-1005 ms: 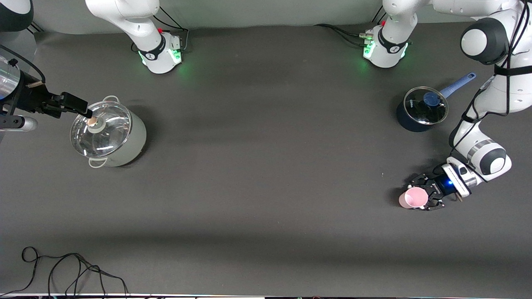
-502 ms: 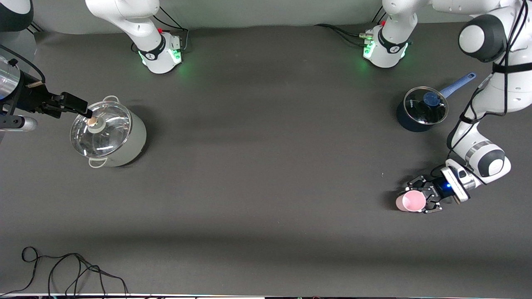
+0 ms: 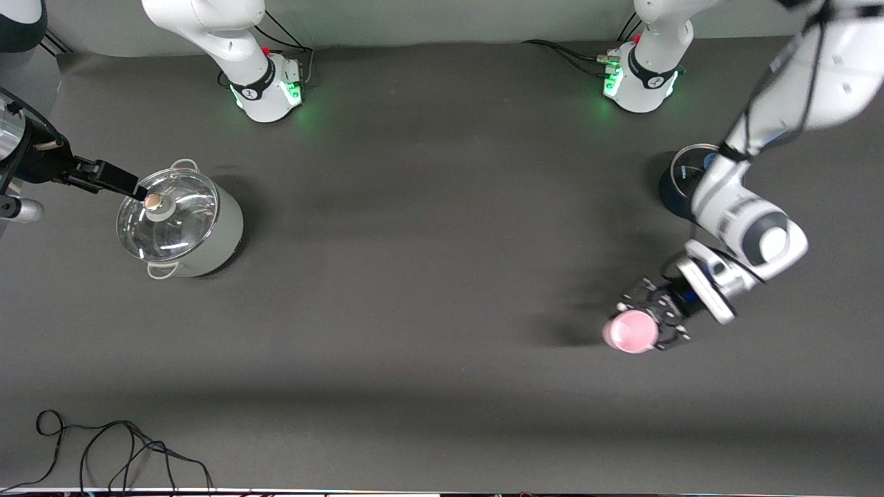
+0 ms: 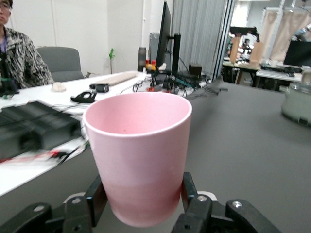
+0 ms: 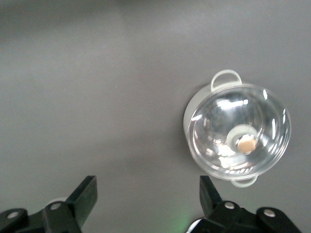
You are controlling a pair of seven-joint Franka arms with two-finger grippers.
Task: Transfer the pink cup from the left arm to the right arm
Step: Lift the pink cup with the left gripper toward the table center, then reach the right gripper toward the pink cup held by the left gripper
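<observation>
The pink cup [image 3: 630, 332] is upright between the fingers of my left gripper [image 3: 642, 323], which is shut on its lower part and holds it above the table at the left arm's end. In the left wrist view the cup [image 4: 138, 155] fills the middle, with the black fingers [image 4: 95, 199] pressed on both sides near its base. My right gripper [image 3: 131, 185] is open and empty, up in the air by the rim of the silver pot at the right arm's end. The right wrist view shows its fingers [image 5: 86, 190] wide apart over bare table.
A silver pot with a glass lid [image 3: 181, 222] stands at the right arm's end; it also shows in the right wrist view [image 5: 238, 131]. A dark blue saucepan [image 3: 675, 185] is partly hidden under the left arm. A black cable [image 3: 103, 449] lies near the front camera.
The left arm has lifted the pink cup and carried it toward the right arm's end, and its forearm now covers the blue saucepan. The right gripper shifted slightly.
</observation>
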